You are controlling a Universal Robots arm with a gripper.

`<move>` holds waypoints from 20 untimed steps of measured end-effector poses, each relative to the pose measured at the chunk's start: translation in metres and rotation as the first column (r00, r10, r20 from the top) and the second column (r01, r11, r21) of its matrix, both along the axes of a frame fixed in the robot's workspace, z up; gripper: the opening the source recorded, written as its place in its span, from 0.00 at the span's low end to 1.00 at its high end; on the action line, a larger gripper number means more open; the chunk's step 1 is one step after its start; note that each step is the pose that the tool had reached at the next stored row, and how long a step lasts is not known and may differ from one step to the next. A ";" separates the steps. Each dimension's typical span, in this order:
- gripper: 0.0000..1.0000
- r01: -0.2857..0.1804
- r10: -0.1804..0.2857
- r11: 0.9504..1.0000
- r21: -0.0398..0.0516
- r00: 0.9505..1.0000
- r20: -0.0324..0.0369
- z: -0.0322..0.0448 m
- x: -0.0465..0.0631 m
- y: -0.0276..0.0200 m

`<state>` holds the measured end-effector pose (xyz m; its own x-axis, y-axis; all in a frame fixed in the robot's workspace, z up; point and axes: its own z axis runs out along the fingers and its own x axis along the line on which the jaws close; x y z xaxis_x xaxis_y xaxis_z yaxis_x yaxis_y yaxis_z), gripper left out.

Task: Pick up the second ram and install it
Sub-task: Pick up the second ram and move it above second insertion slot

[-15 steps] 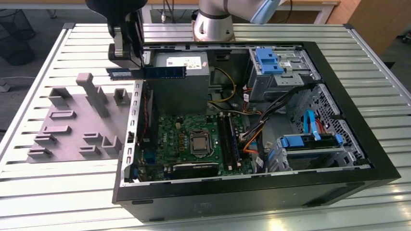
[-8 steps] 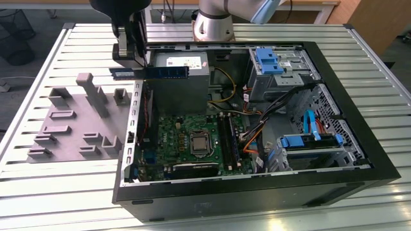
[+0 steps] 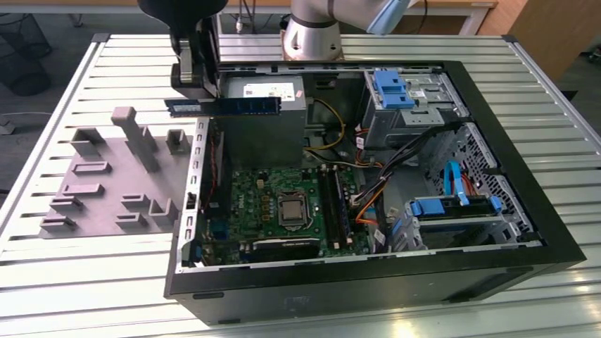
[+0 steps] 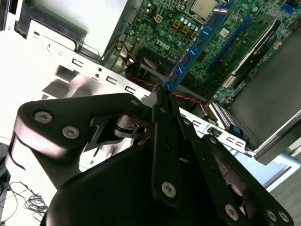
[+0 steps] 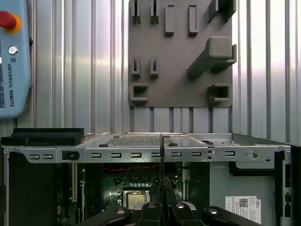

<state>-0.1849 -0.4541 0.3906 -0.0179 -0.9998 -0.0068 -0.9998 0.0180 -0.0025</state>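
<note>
The claw (image 4: 160,98) is clenched near the middle of the second ram (image 4: 197,40), its dark fingers (image 4: 163,141) pressed flat against both faces of the board. The stick juts out on both sides of the fingertips, blue-green with a row of dark chips, and hangs free in the air, touching nothing else. In the exterior view it is held level and on edge over the computer case (image 3: 376,278) wall at that view's left, in front of the grey power supply (image 3: 263,88). Below and beyond it lies the green motherboard (image 3: 272,204), whose memory slots (image 3: 333,204) are well apart from the stick. Outside the case, on the slatted table (image 3: 75,282), lies a grey holder plate (image 3: 103,183). Farthest back stands the arm's base (image 3: 314,35).
</note>
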 end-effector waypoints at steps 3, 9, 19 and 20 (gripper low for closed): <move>0.14 0.000 0.000 1.000 0.000 1.000 0.000 0.0000 0.002 0.0000; 0.14 0.000 0.000 1.000 0.000 1.000 0.000 0.0000 0.006 0.0000; 0.14 0.000 0.000 1.000 0.000 1.000 0.000 0.0000 0.012 0.0000; 0.14 0.000 0.000 1.000 0.000 1.000 0.000 0.0000 0.013 0.0000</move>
<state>-0.1721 -0.4541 0.3906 -0.0180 -0.9998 -0.0068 -0.9998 0.0180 -0.0025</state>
